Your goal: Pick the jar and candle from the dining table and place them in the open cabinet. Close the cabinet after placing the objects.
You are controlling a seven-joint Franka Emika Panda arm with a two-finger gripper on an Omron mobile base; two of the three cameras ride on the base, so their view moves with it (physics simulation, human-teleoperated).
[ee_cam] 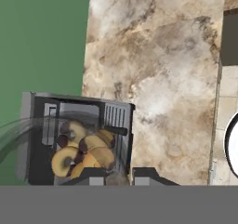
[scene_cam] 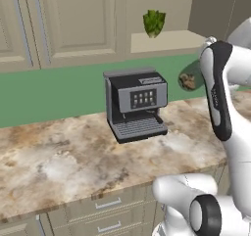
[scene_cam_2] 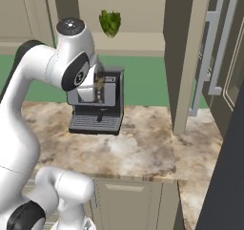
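Hand pinching the jar, fingers pressed in close on its sides. Jar up in the air, off the counter, with brown and yellow bits showing through the smoky glass. Right under the hand and jar: a grey coffee machine. Bare stone counter farther out past the hand.

So, by guess: jar picked up, not yet put away. Left to do: set the jar in the cabinet, go for the candle, put that in too, then shut the door.

Cabinet door off to one side of the hand, open, with its long silver handle. Green plant higher than the hand, on a pale shelf.

Hard to make out: the jar's rim, just a blurry grey smear. Finger tips just visible at the bottom of the hand view. From the base views, jar mostly tucked behind the white arm. Cannot tell how far inside the cabinet goes.
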